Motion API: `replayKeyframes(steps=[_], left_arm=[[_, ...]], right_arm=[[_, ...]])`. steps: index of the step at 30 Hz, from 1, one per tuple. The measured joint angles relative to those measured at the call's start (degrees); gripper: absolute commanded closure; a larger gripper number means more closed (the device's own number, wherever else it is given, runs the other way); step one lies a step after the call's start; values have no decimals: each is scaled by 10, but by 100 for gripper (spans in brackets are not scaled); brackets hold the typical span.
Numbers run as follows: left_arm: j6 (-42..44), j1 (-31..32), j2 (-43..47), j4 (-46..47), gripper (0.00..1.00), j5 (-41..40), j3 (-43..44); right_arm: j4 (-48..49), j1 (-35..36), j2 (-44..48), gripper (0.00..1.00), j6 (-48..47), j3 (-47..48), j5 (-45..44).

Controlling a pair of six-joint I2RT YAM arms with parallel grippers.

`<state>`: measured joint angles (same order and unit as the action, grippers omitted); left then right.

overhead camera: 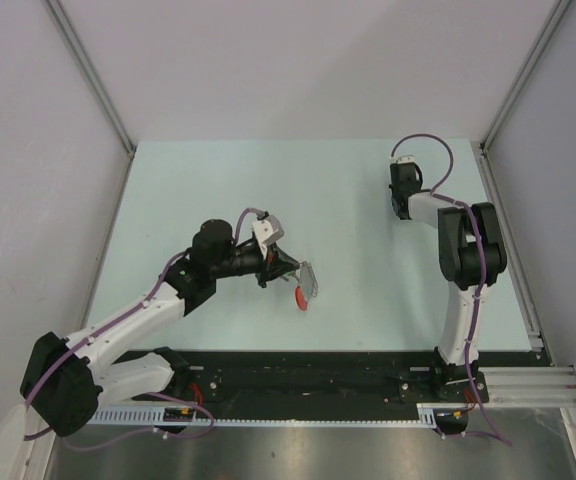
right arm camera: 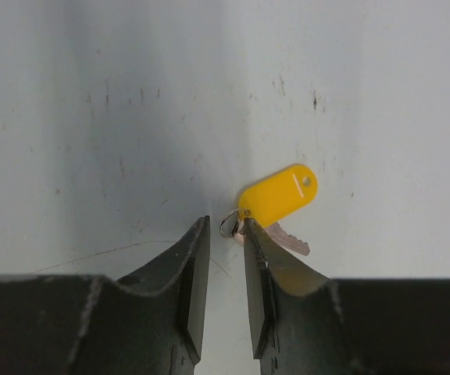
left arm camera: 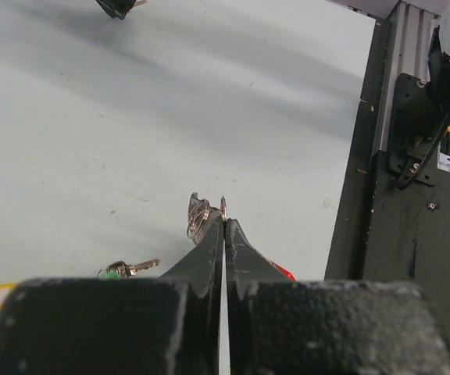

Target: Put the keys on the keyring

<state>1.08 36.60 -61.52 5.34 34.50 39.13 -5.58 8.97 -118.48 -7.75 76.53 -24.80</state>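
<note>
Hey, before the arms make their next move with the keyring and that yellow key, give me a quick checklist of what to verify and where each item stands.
1. The left hand is shut on the keyring: ok.
2. The keyring's split end is turned toward the right hand: cannot tell.
3. The yellow-tagged key lies at the right hand's fingertips: ok.
4. The right hand grips that key: not ok, jaws apart, key lying loose.
5. The green-tagged key is on the keyring in the left hand: ok, hanging from it.
</note>
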Motion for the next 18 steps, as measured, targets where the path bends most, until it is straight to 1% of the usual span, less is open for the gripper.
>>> replayKeyframes(steps=[6, 18], left_arm=[[0, 0, 0, 0, 100, 0, 0], [0, 0, 0, 0, 100, 0, 0]], right_arm=[[0, 1, -3, 75, -9, 0, -14], [1, 2, -21, 76, -24, 20, -31]])
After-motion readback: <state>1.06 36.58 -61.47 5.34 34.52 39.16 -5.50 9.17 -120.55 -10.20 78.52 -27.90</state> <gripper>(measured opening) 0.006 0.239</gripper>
